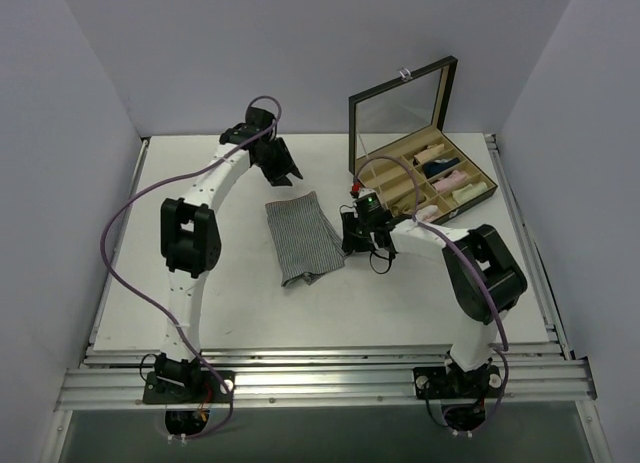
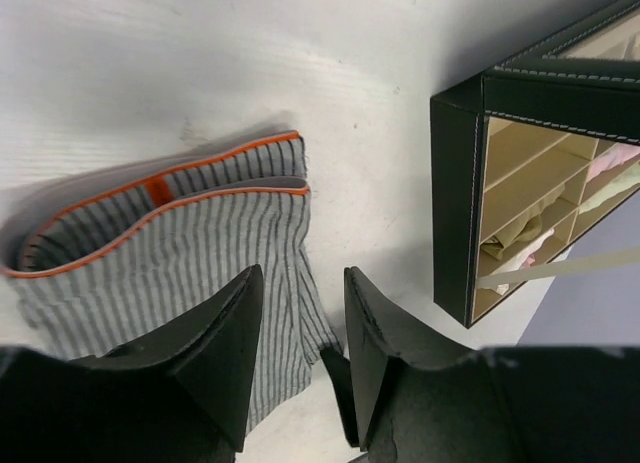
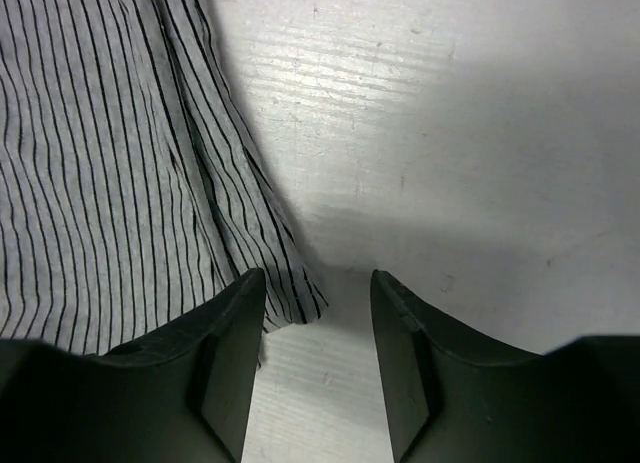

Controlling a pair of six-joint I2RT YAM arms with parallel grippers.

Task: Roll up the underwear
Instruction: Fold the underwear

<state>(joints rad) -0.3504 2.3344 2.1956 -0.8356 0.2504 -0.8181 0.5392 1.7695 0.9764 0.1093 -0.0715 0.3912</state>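
**Ana:** Grey striped underwear point(image 1: 305, 238) lies flat on the table point(image 1: 200, 293), folded into a narrow strip between the two arms. By the look of it, no turn of the roll is made yet.

**Ben:** And the hands?

**Ana:** The left gripper point(image 2: 300, 353) hangs over the cloth with its jaws spread and nothing in them. The orange-edged waistband point(image 2: 160, 198) lies just past its tips. The right gripper point(image 3: 318, 373) is also spread and empty, low at the strip's side edge. One finger point(image 3: 235, 353) is at a corner of the cloth, though I cannot tell whether it touches. The other finger is over bare table.

**Ben:** How would you start the roll?

**Ana:** I'd take one short end with both grippers, one near each corner, so the first turn goes over square. A pull from that single corner would likely drag the strip askew.

**Ben:** Anything about the cloth?

**Ana:** It is soft and layered, and the waistband gapes a little. The pinch should catch every layer, or the top one will slide. Make the first turn tight, since a loose core will probably spring open.

**Ben:** Hazards?

**Ana:** The open box point(image 1: 425, 178) stands just beyond the right arm, so keep that arm's swing short.
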